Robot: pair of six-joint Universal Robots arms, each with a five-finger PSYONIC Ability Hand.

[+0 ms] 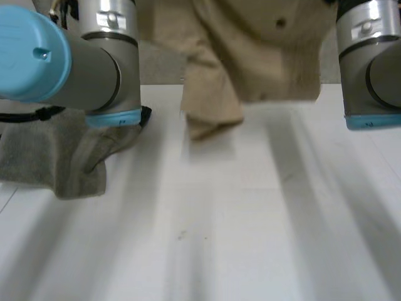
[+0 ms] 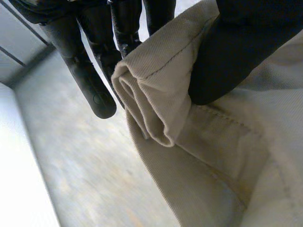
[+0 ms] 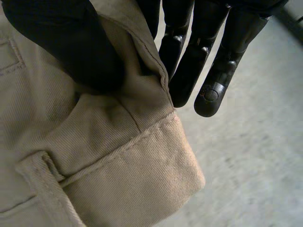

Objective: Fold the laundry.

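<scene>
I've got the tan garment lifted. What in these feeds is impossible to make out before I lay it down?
- Tan twill garment: the head view's top edge cuts off its upper part, so its full shape is unclear.
- Crumpled grey towel: the left arm covers part of it in the head view.
- Left hand, right hand: each wrist view shows a pinched edge, but cloth hides the rest of the grip.

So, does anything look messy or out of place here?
The grey cloth lies crumpled under the left arm. The tan garment, pinched by the left hand and right hand, hangs unevenly, one part drooping lower.
</scene>
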